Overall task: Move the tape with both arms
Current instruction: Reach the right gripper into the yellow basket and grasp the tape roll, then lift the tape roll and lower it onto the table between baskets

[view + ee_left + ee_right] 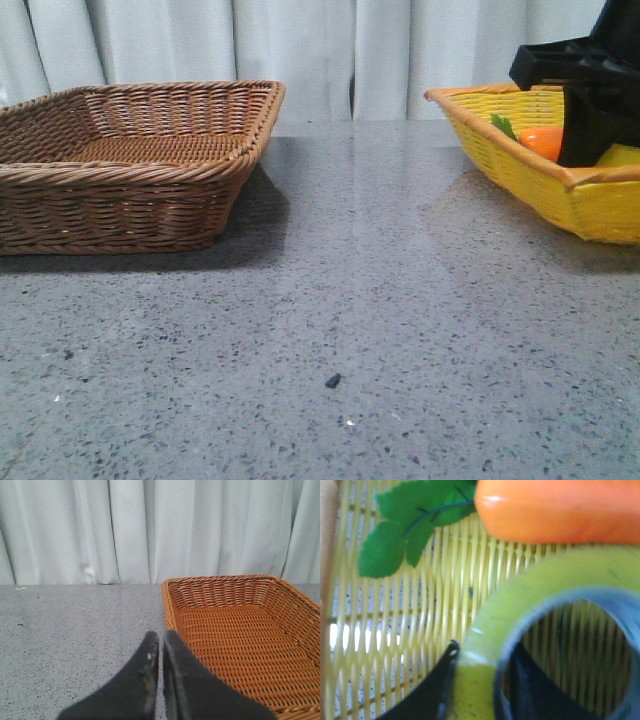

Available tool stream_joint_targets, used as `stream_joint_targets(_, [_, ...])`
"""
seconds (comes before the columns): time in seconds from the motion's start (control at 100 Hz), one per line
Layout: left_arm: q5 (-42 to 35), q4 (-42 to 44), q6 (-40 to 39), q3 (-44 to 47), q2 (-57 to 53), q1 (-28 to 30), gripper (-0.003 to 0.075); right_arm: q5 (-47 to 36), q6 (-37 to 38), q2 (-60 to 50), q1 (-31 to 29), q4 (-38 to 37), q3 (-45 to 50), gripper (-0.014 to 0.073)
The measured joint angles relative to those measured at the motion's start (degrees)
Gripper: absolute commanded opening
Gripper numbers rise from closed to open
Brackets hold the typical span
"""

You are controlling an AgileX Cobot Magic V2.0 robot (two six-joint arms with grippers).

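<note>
The tape [530, 595], a translucent yellow roll, lies in the yellow basket [500, 160] at the right. In the front view only a yellow-green bit of the tape [622, 155] shows behind the black right gripper [590, 130], which reaches down into the basket. In the right wrist view the right gripper [482, 650] has one finger outside the roll and one inside its core, closing on the roll's wall. My left gripper [161, 635] is shut and empty above the grey table, beside the brown basket [230, 630]. It is out of the front view.
An orange carrot [543, 140] with green leaves [405, 525] lies in the yellow basket right beside the tape. The empty brown wicker basket [130, 170] stands at the left of the grey speckled table [350, 300]. White curtains hang behind.
</note>
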Motion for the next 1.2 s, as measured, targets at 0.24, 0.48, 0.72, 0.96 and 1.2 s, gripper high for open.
stream_joint_targets(0.24, [0.0, 0.0, 0.0, 0.0, 0.0, 0.0, -0.0021, 0.2, 0.0, 0.0, 0.0, 0.0, -0.5, -0.0074])
stream_joint_targets(0.48, [0.0, 0.0, 0.0, 0.0, 0.0, 0.0, -0.0021, 8.4, 0.0, -0.2, 0.6, 0.0, -7.4, -0.0074])
stream_joint_targets(0.72, [0.0, 0.0, 0.0, 0.0, 0.0, 0.0, -0.0021, 15.4, -0.1, -0.8, 8.8, -0.2, -20.9, -0.0074])
stream_joint_targets(0.96, [0.1, -0.1, 0.0, 0.0, 0.0, 0.0, -0.0021, 16.7, -0.1, 0.3, 21.2, 3.2, -26.0, -0.0074])
stream_joint_targets(1.2, [1.1, -0.1, 0.0, 0.0, 0.0, 0.0, -0.0021, 15.7, -0.1, 7.7, 25.2, 3.9, -26.0, -0.0074])
